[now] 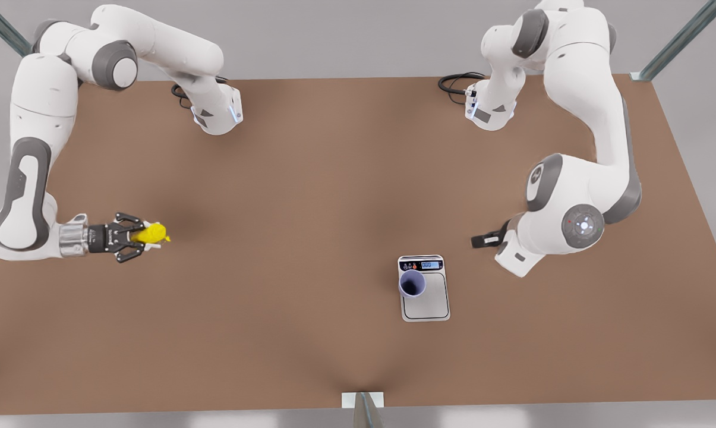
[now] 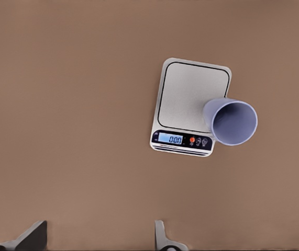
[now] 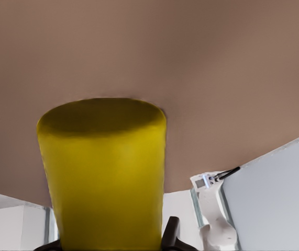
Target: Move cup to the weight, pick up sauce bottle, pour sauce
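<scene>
While clamped sideways, the right gripper (image 1: 147, 236) holds the bright yellow sauce bottle (image 1: 150, 233).

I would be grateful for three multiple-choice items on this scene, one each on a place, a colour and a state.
1. Where does the cup stand?
A. on the scale
B. on the bare table
C. in a claw

2. What colour is the bottle?
A. red
B. yellow
C. green

3. What is the right claw doing?
A. hanging open
B. holding the cup
C. gripping the bottle

Answers:
1 A: the cup sits on the plate near the display.
2 B: its body is bright yellow.
3 C: its fingers clasp the bottle; the left claw waits open above the scale.
</scene>
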`<action>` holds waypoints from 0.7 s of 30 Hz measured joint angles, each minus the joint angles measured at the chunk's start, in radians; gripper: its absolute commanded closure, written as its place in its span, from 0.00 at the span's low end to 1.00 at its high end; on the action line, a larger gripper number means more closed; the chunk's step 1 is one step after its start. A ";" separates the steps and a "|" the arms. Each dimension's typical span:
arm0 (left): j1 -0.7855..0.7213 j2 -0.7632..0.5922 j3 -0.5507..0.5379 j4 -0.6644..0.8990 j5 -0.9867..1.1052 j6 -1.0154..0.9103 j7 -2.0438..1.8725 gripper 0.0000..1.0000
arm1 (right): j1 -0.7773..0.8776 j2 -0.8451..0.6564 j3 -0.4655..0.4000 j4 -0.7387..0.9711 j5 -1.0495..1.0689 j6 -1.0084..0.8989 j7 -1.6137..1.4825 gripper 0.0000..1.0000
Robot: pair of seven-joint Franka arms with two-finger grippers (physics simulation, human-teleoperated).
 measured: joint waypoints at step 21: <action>-0.004 -0.026 0.205 -0.023 0.033 -0.027 0.399 0.00 | 0.737 0.058 -0.135 0.438 -0.147 0.364 0.721 0.79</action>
